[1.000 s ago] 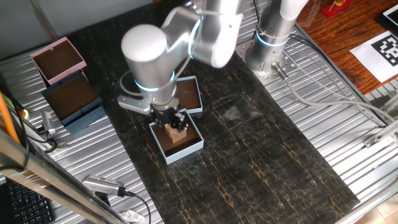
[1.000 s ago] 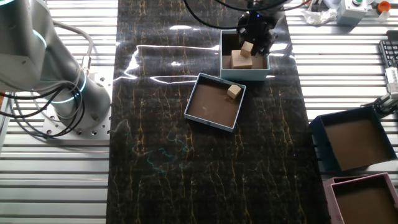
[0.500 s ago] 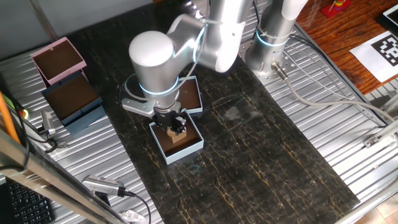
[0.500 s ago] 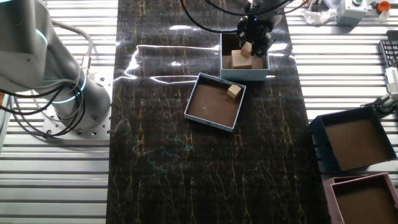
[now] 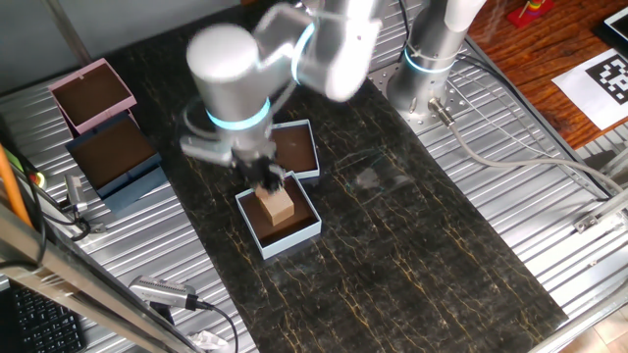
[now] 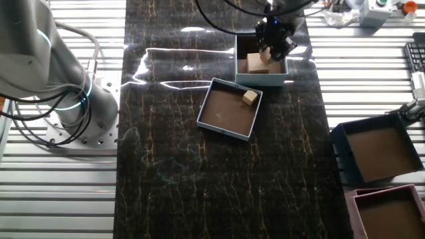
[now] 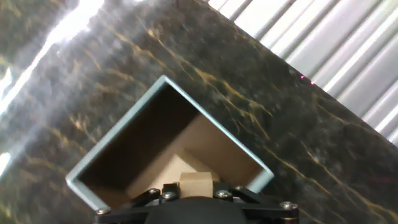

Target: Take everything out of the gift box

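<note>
The pale blue gift box [image 5: 294, 232] stands on the dark table, next to the shallower matching tray [image 5: 304, 147]. My gripper [image 5: 267, 176] hangs just above the box and is shut on a small tan wooden block [image 6: 265, 55]. The hand view shows that block [image 7: 196, 180] between the jaws, with the box [image 7: 118, 140] below. A second, larger block [image 6: 254, 64] lies inside the box [image 6: 262, 79]; it also shows in the hand view [image 7: 165, 171]. One more block [image 6: 250, 97] lies in the tray [image 6: 222, 113].
A dark blue box [image 5: 113, 157] and a pink box [image 5: 90, 93] stand on the ribbed metal at the left. The arm's base [image 5: 427, 69] is at the back. Cables run along the right side [image 5: 510, 157].
The arm has moved a little sideways and is blurred with motion. The gripper has closed above the gift box with a block between its jaws.
</note>
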